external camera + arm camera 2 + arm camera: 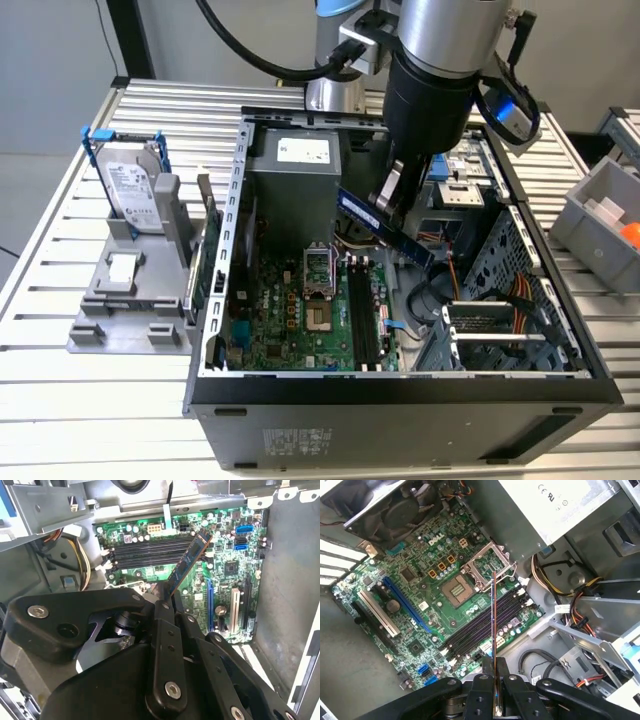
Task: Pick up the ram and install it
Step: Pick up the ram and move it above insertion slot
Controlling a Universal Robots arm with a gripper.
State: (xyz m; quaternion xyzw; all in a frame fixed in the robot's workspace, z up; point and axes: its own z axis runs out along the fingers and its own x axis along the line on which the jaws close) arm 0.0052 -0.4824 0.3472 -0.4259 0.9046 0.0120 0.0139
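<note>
One open computer case (pixel 400 410) lies on its side on the slatted table (pixel 60 420) and takes up the middle and right of the exterior view. Its near wall hides the lower edge of the interior.

The robot arm (pixel 445 50) enters from the upper centre and is cut off by the top edge of the frame. Its dark body hides part of the case's upper right bays.

The green motherboard (pixel 290 320) sits on the case floor, with the grey power supply (pixel 300 170) above it in the frame.

The hard drive (pixel 130 185) stands upright in a grey fixture at the left of the frame, close beside the case.

The long black memory slots (pixel 362 315) run along the board's right side.

The gripper (pixel 385 205) is closed narrowly on the ram (pixel 405 242), pinching it near its middle.

In the exterior view the ram hangs tilted above the board, at centre frame, and is not seated.

In the first wrist view the ram (pixel 493 620) is edge-on, a thin line over the slots (pixel 480 622). From that view I cannot tell which slot it lines up with.

In the second wrist view the fingers (pixel 165 612) hide the gripped middle of the ram.
</note>
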